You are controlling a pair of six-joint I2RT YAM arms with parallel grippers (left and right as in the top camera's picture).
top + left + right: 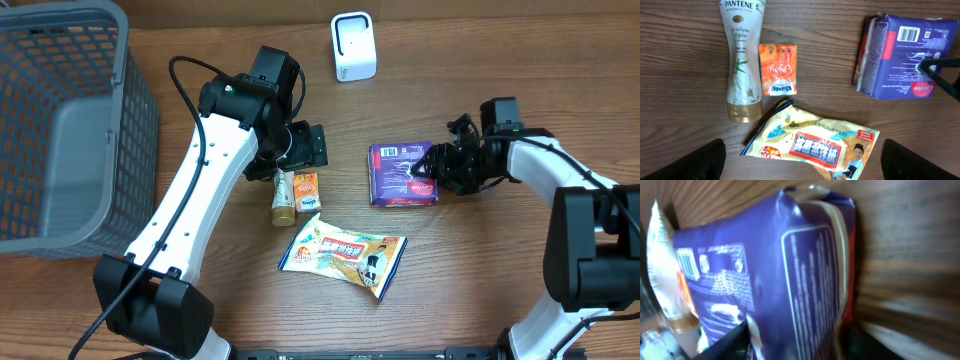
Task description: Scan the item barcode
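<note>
Grasping step. Right gripper (437, 168) straddles the 3 o'clock edge of the purple plastic-wrapped pack (403, 173), right of centre; whether it clamps cannot be told. Left gripper (312, 145) wide, empty. Next: lift, face barcode (908, 33) to white boxy scanner (353, 46), 12 o'clock.

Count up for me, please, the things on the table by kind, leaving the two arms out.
Soft packets: 3 (purple pack, orange tissue pack, yellow bag)
Bottles: 1 (shampoo bottle)
Baskets: 1 (grey basket)
Devices: 1 (white device)
Total: 6
</note>
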